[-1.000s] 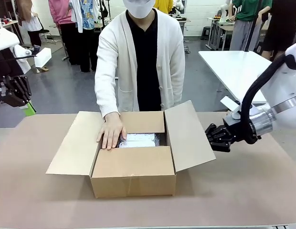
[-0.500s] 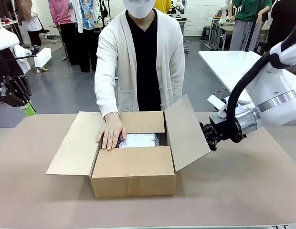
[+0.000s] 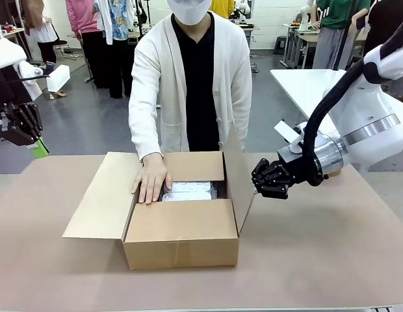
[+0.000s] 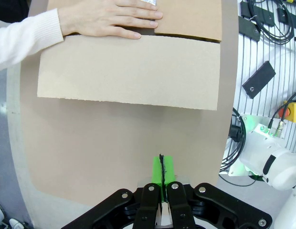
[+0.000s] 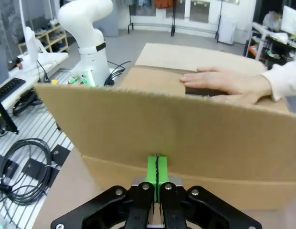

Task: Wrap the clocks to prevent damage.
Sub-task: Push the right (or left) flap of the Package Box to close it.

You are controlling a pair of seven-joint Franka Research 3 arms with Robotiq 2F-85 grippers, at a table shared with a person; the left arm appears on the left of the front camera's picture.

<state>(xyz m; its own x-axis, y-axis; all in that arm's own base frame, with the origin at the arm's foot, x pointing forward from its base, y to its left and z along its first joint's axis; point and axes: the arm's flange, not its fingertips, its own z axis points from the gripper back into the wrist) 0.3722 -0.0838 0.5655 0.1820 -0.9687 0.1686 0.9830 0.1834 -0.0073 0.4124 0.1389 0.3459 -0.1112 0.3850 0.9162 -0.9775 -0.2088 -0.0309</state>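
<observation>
Brown-topped bench (image 3: pixel 331 260), person at the far side; a cardboard box (image 3: pixel 182 240) sits mid-bench with its near flap folded in, left flap (image 3: pixel 97 198) lying out flat and right flap (image 3: pixel 239 185) upright. Right arm (image 3: pixel 377 110) has its jaws pressed together, empty, against that flap's outer face; left arm (image 3: pixel 10 55) holds its jaws closed on nothing, high off the bench's left end. Person's hand (image 3: pixel 151 181) rests flat at the opening beside a pale wrapped bundle (image 3: pixel 187 190), presumably the clocks, down inside the box. Wrapping looks done; closing the flaps remains.
</observation>
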